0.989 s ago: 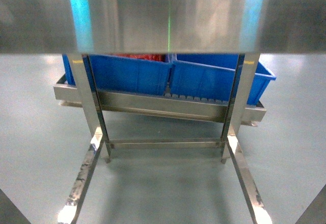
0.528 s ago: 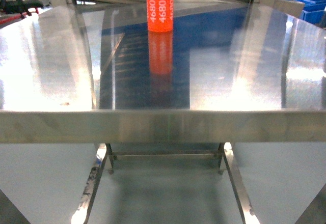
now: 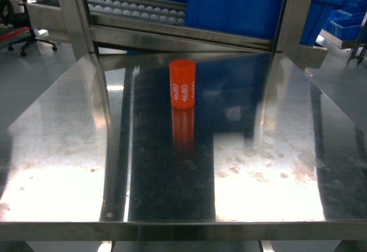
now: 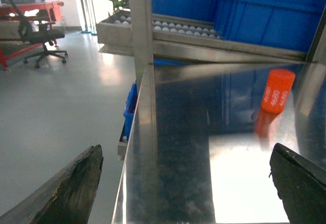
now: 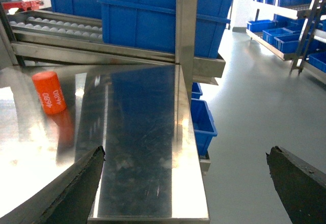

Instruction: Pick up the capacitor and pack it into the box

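Steel table (image 3: 57, 149): fills most of the head view, shiny and streaked, with glare and mirror images that make its surface hard to read. Cut off at both sides.

Behind the table, a sloping roller rack (image 3: 143, 14) carrying big blue bins (image 3: 241, 6). Bin tops cropped by the frame in all three views, so contents cannot be told. Upright steel posts (image 3: 74, 17) cross in front of the rack at left and right.

Off to the right in the right wrist view, metal shelves (image 5: 285, 25) with smaller blue bins, partly out of frame. Below the table's right edge, two more small blue bins (image 5: 204, 122), half hidden by the tabletop. From the left wrist view, only a sliver of another blue bin (image 4: 130, 107) under the left edge.

Far left, an office chair (image 4: 43, 35) on the grey floor, dim and blurred in the head view.

Left gripper (image 4: 186, 158): spread wide, holding nothing, hanging at the table's near left corner. Only two dark, worn fingers (image 4: 71, 188) visible, cut off by the bottom of the frame.

Right gripper (image 5: 184, 152): likewise spread wide and empty, near the table's right edge, fingers (image 5: 300, 183) cropped the same way.

Capacitor (image 3: 182, 84): an orange cylinder standing upright on the table toward its far middle, well apart from both grippers, touched by nothing. White "4680" printed twice down its side; a smaller line beside that too fine to read. Orange reflection on the steel just in front of it.
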